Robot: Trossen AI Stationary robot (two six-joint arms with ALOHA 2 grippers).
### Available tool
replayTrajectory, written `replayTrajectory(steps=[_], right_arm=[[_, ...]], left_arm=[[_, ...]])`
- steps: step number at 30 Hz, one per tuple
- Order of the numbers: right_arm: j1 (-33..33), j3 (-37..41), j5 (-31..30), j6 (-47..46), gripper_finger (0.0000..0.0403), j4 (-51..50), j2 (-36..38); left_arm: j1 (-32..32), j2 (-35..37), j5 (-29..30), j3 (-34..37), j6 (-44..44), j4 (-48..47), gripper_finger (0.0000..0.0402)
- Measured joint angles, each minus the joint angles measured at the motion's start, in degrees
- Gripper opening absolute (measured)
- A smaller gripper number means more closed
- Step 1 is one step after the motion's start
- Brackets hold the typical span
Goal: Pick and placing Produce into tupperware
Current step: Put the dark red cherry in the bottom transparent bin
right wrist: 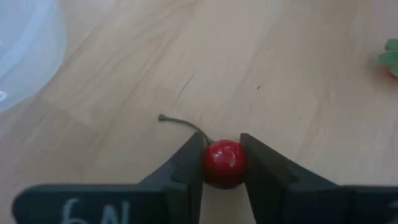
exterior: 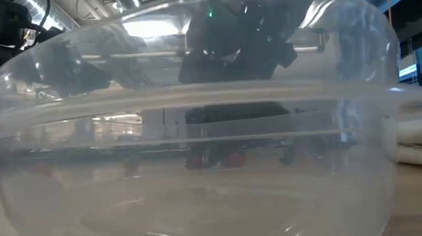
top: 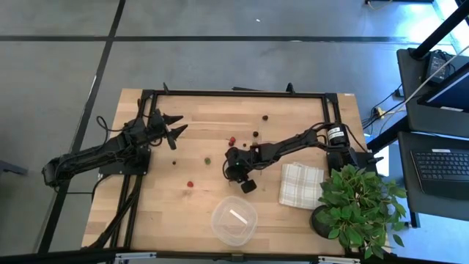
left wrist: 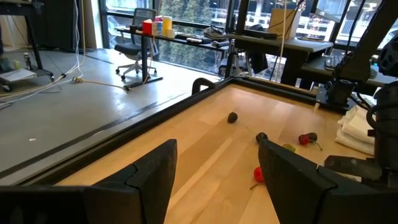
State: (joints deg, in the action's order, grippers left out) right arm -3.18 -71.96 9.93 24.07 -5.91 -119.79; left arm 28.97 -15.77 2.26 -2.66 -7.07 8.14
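Note:
The produce is small berry-like pieces scattered on the wooden table: a red one point(top: 231, 140), dark ones point(top: 256, 134) point(top: 265, 116), a green one point(top: 207, 159) and another red one point(top: 190, 184). My right gripper point(top: 242, 178) stands mid-table, slanting down, and is shut on a red cherry point(right wrist: 224, 163) with a thin stem point(right wrist: 183, 123). The round clear tupperware point(top: 234, 220) stands near the front edge and fills the low view point(exterior: 200, 171). My left gripper point(top: 172, 128) waits open at the far left, level above the table. My right gripper pinches the red cherry's round body point(right wrist: 214, 165) between its two fingertips, one on each side. The fingers slant down onto it from above. The stem sticks out ahead of the fingers, over the wood. Whether the cherry is off the table I cannot tell.
A folded white checked cloth point(top: 300, 183) lies right of my right gripper, with a leafy potted plant point(top: 359, 205) at the near right corner. A black frame point(top: 234, 94) runs along the table's far edge. A red-and-green piece point(right wrist: 390, 59) shows at the right wrist view's edge.

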Motion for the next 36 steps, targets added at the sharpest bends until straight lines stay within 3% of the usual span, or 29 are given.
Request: replayTrajectory(steps=[8,15,25,36], right_arm=[[0.07,0.04,-0.90,-1.47,0.0094,-0.77,0.56],[0.23,-4.79,-10.39,-1.33,0.0093,-10.35,4.43],[-3.48,-10.97,-10.21,-1.92,0.0093,-15.85,5.11],[-9.84,-15.21,-9.92,-9.71,0.0093,-16.54,5.18]], left_arm=[[0.00,0.00,0.00,0.04,0.01,-0.02,0.0220],[-0.02,-0.07,-0.01,0.04,0.01,-0.05,0.0220],[-0.11,-0.09,-0.22,0.04,-0.03,-0.04,0.0220],[-0.11,-0.09,-0.22,0.04,0.04,0.02,0.0220]])
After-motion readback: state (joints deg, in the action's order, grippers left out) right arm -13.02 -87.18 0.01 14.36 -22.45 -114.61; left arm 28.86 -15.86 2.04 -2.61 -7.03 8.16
